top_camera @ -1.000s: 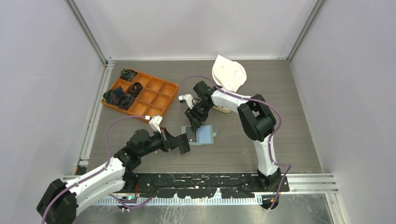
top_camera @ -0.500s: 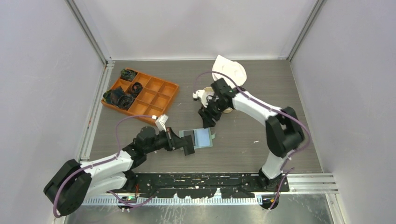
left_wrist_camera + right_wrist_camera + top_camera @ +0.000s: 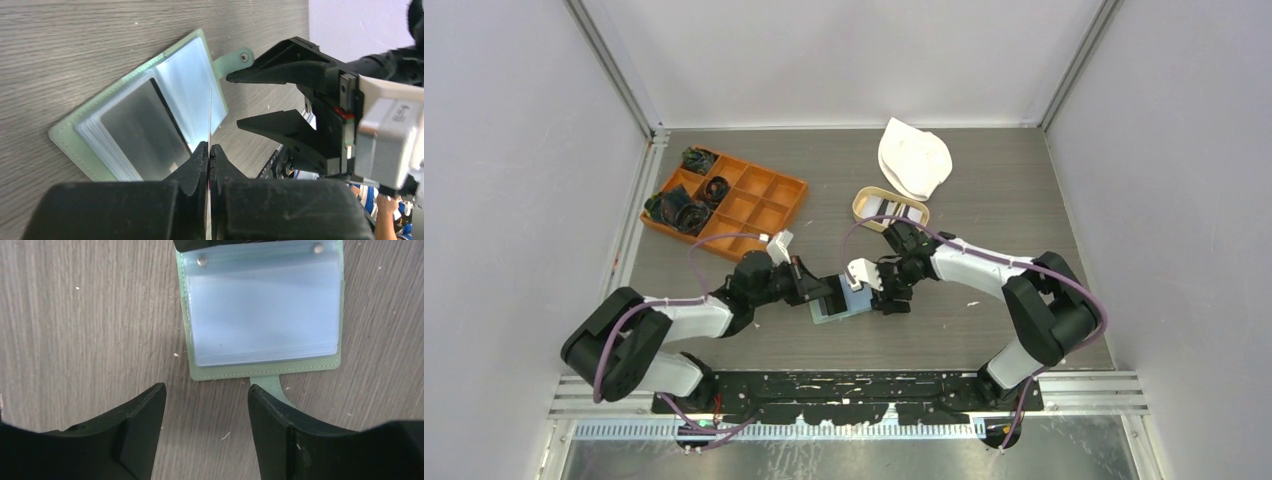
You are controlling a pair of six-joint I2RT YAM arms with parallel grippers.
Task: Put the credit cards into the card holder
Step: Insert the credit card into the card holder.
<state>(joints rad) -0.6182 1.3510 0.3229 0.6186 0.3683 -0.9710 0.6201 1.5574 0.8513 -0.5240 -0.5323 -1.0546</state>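
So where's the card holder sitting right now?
Top view: the card holder lies open in the middle of the table, between the left gripper, shut on a black card, and the open right gripper at its snap-tab side.

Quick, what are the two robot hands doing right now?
Left end effector: shut on a thin card, edge-on.
Right end effector: open, empty, by the card holder.

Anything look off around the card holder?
Nothing stands out: the card holder lies open and flat, the left gripper pinches a thin sheet above it, the right gripper is open by its snap tab.
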